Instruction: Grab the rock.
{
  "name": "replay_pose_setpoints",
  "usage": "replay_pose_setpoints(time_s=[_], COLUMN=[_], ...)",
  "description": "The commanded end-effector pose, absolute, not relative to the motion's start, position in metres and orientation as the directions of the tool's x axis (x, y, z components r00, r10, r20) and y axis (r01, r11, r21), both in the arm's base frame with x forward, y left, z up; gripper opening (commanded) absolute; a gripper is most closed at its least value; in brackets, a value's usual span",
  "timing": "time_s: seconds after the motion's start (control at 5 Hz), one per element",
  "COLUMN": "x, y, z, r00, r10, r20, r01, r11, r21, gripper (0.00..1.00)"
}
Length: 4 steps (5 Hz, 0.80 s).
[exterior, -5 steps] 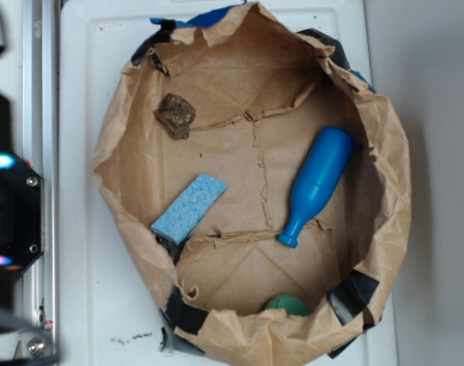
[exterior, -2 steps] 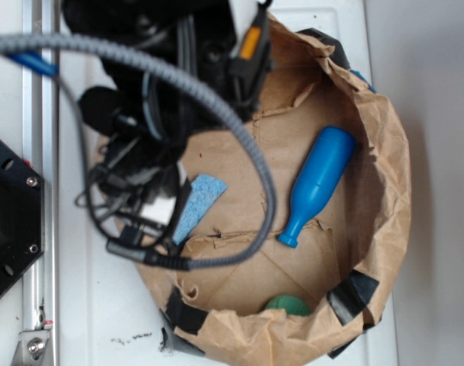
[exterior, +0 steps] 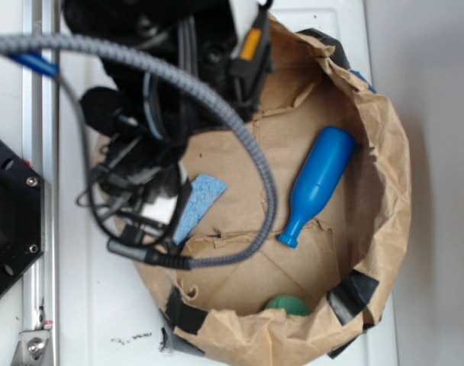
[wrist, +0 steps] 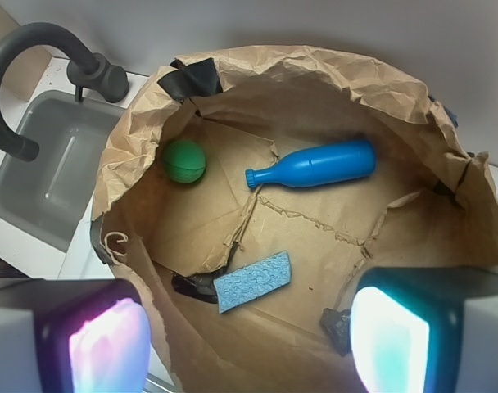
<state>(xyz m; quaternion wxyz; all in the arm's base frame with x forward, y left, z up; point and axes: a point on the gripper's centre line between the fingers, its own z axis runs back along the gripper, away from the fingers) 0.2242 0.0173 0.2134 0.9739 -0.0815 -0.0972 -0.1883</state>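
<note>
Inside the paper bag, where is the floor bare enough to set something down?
Bare brown floor lies between the sponge and the blue bottle, and below the green ball. It is crowded near the rock, beside the gripper.

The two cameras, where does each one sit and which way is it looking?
Exterior: overhead, looking straight down into the paper bag; the arm and its cables cover the bag's left side.
Wrist: on the arm, angled down into the bag; blurred jaws fill the bottom corners, rock beside one.
Shared: blue bottle, sponge, green ball.

Arm (exterior: 163,99) over bag's (exterior: 385,152) left; sponge (exterior: 198,202), bottle (exterior: 316,187) inside
</note>
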Motion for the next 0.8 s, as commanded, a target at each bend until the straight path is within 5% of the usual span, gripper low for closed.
replay_pose_setpoints(time_s=[0.0, 0.2, 0.4, 0.6], x=[0.242, 0.251, 0.271, 0.268], y=[0.02, 0.03, 0.046, 0.05], z=[0.184, 0.151, 0.109, 0.087], r00=[0.918, 0.94, 0.947, 0.946], r10=[-0.31, -0.255, -0.274, -0.309], r20=[0.246, 0.225, 0.165, 0.096], r01=[0.319, 0.24, 0.256, 0.291], r11=[0.948, 0.966, 0.959, 0.943], r21=[0.005, 0.09, 0.125, 0.163], gripper=[1.0, 1.0, 1.0, 1.0])
